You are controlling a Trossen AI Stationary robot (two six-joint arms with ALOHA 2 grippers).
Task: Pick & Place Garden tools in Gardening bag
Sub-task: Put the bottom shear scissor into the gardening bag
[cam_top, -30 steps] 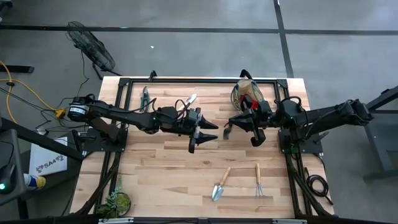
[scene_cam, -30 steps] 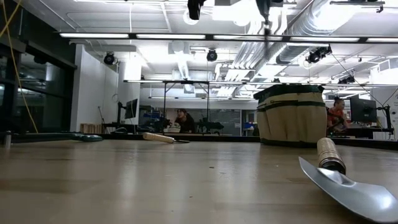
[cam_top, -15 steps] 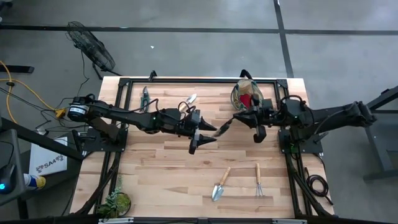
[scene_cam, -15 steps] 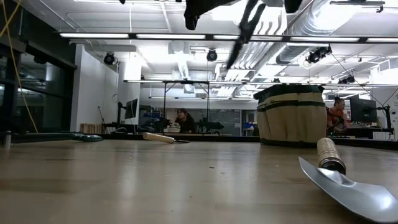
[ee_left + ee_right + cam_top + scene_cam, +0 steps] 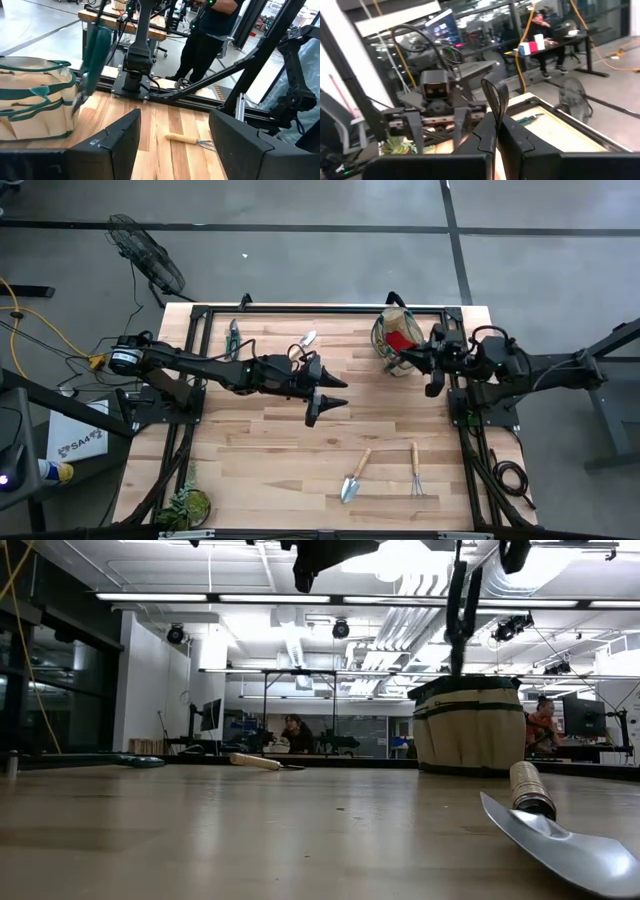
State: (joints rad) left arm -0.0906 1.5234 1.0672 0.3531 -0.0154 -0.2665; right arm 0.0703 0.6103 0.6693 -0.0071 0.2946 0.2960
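Left fingers, high view: left gripper (image 5: 325,397) mid-desk, fingers spread, nothing between them.
Right fingers, high view: right gripper (image 5: 432,370) at the far right of the desk (image 5: 260,450), pressed together on a green-handled pruner (image 5: 408,358) hanging over the gardening bag (image 5: 385,335); red cloth (image 5: 402,340) shows inside the bag.
Loose tools, high view: second pruner (image 5: 234,336) and trowel (image 5: 304,340) far left of centre; another trowel (image 5: 353,476) and hand rake (image 5: 416,471) near the front edge, well apart from both grippers.
Low view: pruner (image 5: 458,610) hangs upright just above the bag's (image 5: 468,726) rim; trowel blade (image 5: 560,840) close by.
Left wrist view: spread fingers (image 5: 107,145) empty; pruner (image 5: 95,50) beside the bag (image 5: 35,102); rake (image 5: 189,140) beyond.
Right wrist view: fingers (image 5: 490,137) pinch a dark handle loop (image 5: 496,95).
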